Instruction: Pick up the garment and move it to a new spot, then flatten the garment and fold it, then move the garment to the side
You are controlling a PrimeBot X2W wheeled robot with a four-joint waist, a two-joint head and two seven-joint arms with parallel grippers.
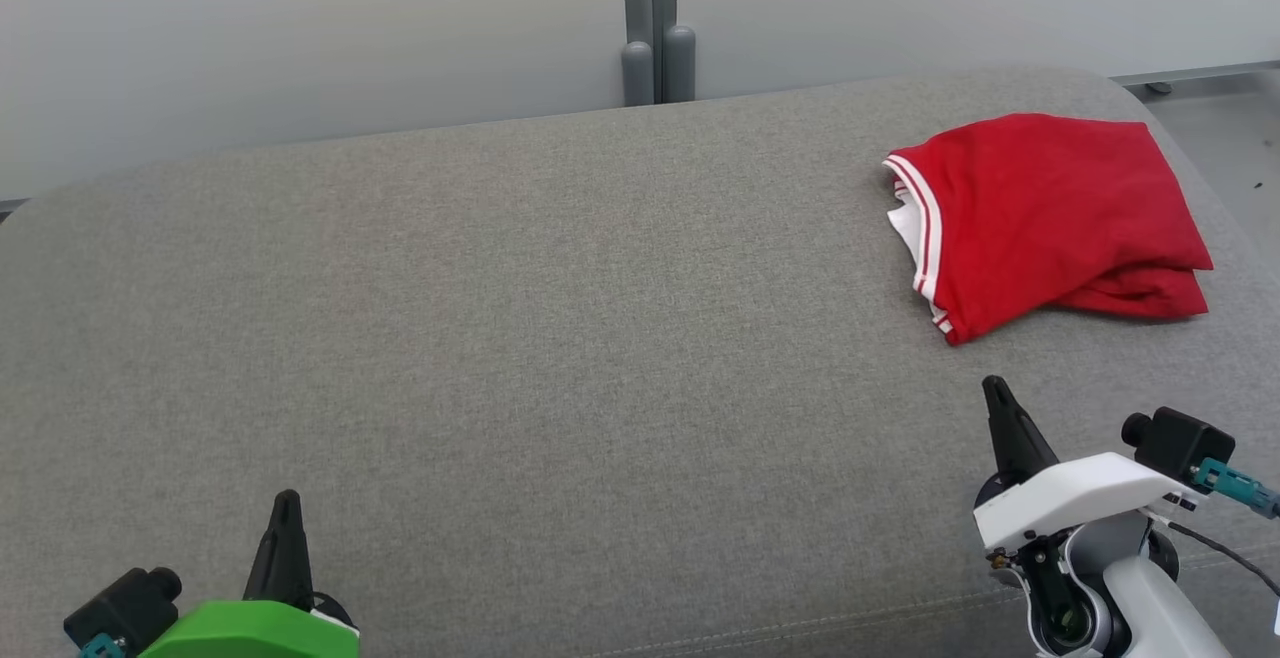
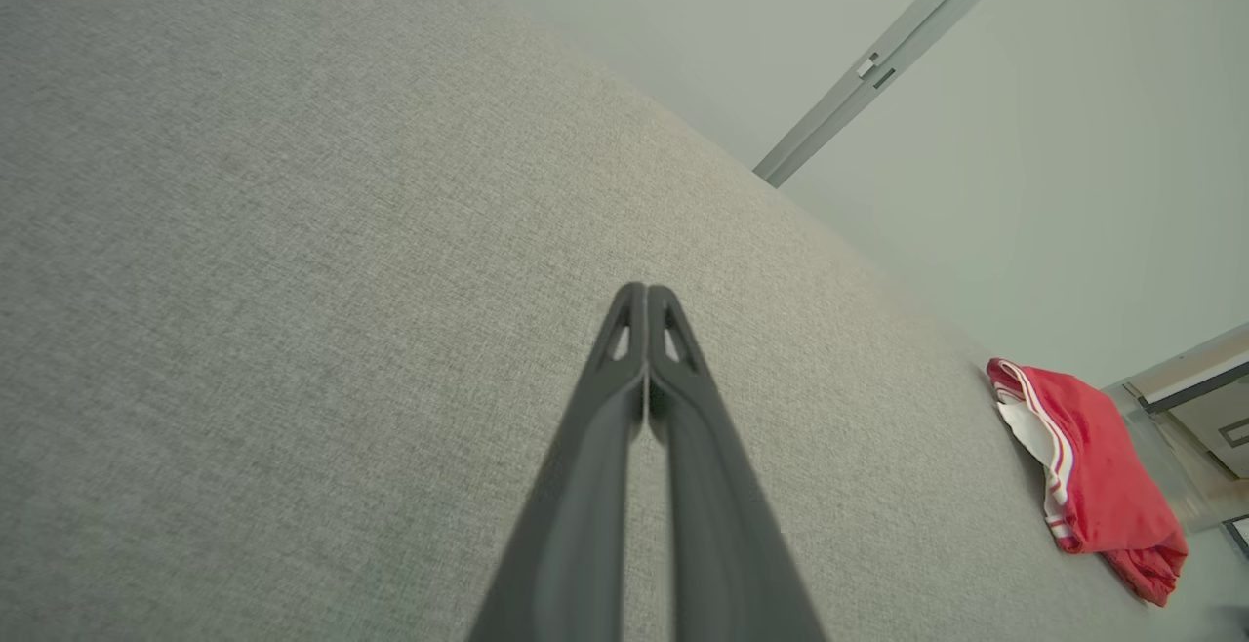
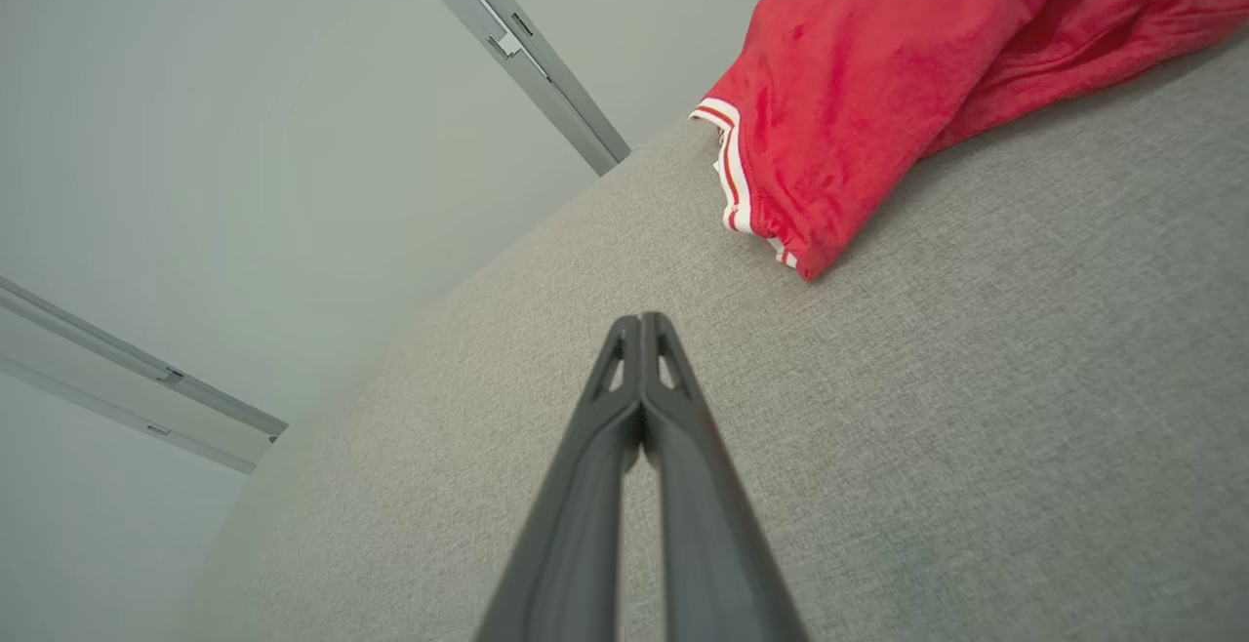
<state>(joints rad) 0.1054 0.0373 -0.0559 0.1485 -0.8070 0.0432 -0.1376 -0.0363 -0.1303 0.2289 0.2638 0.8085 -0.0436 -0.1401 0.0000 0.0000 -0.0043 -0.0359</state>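
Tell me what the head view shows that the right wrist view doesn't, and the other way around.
The head view adds the left gripper, shut, at the lower left, and the whole outline of the folded red garment lying at the far right of the grey cushion. The right wrist view adds a pale rail low on the wall at that view's left, and a close look at the garment's striped white trim. Both share the garment, the cushion and the right gripper, shut and apart from the garment.

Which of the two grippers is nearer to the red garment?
The right gripper, on the white arm: it is close to the garment. The left gripper, on the green arm, is far across the grey cushion.
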